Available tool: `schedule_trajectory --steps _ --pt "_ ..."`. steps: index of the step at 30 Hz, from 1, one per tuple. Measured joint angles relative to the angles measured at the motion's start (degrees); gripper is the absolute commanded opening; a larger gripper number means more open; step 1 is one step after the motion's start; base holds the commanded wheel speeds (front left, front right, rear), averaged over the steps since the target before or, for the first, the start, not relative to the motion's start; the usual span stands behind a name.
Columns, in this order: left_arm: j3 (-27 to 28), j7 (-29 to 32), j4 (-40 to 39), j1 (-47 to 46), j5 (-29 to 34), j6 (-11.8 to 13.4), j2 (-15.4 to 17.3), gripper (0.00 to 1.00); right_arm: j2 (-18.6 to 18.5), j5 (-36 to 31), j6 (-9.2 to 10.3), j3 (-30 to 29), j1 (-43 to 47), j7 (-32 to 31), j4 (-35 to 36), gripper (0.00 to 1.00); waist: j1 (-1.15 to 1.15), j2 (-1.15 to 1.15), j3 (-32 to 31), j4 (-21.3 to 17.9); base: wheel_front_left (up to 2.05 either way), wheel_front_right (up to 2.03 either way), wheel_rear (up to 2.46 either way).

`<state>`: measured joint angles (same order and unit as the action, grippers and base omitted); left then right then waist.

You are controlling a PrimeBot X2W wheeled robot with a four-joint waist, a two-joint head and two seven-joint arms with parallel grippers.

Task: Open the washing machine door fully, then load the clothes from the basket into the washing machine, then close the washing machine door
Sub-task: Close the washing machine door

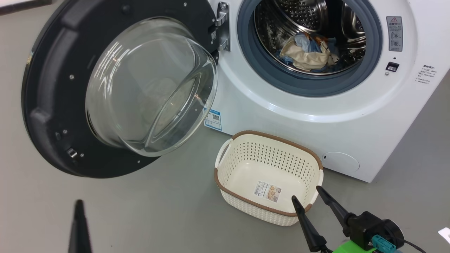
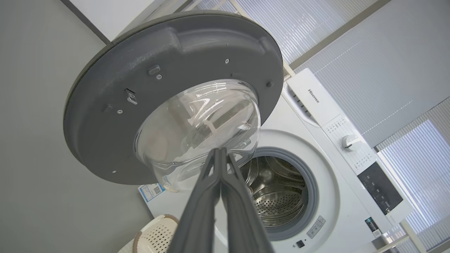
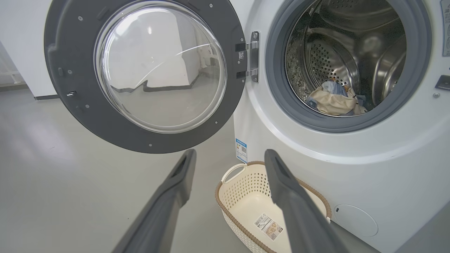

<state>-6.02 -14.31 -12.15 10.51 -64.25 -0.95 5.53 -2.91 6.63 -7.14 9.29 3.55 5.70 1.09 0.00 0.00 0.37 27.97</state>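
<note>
The washing machine (image 1: 281, 112) stands with its round black-rimmed door (image 1: 52, 88) swung wide open to the left. The clothes (image 1: 309, 52), cream and blue fabric, lie bundled inside the steel drum. On the floor in front sits the cream basket (image 1: 277, 138), with nothing in it but a label. My right gripper (image 1: 306, 193) hovers open over the basket's near right rim, holding nothing. My left gripper (image 1: 79, 203) is low at the left, below the door, fingers pressed shut. In the left wrist view the shut left gripper (image 2: 220, 151) points up at the door's glass bowl (image 2: 197, 130).
Grey floor (image 1: 158, 211) spreads left of and in front of the machine. The open door overhangs the floor at the left. A round filter cover (image 1: 340, 161) sits low on the machine's front. A small white object (image 1: 444, 234) lies at the right edge.
</note>
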Motion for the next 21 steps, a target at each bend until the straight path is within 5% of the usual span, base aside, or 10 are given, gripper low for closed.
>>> schedule_trajectory --steps 3,9,21 --pt "3.1 0.2 -1.1 0.0 -12.3 -3.1 -1.3 0.00 0.0 0.0 0.00 -0.2 0.0 -0.1 0.2 1.00 0.00 0.00 0.2 0.0 0.00 0.00 0.00" --pt "10.7 2.7 -2.8 -2.4 -27.3 -4.9 -1.2 0.00 0.0 0.0 0.00 -0.4 0.0 -0.6 0.8 1.00 0.00 0.00 0.9 0.3 0.00 0.00 0.00" --pt "23.2 6.2 8.9 -20.1 -36.7 -4.6 9.8 0.00 -0.9 -0.6 0.00 -0.7 0.0 -1.7 2.6 1.00 0.00 0.00 3.1 0.7 0.00 0.00 0.00"
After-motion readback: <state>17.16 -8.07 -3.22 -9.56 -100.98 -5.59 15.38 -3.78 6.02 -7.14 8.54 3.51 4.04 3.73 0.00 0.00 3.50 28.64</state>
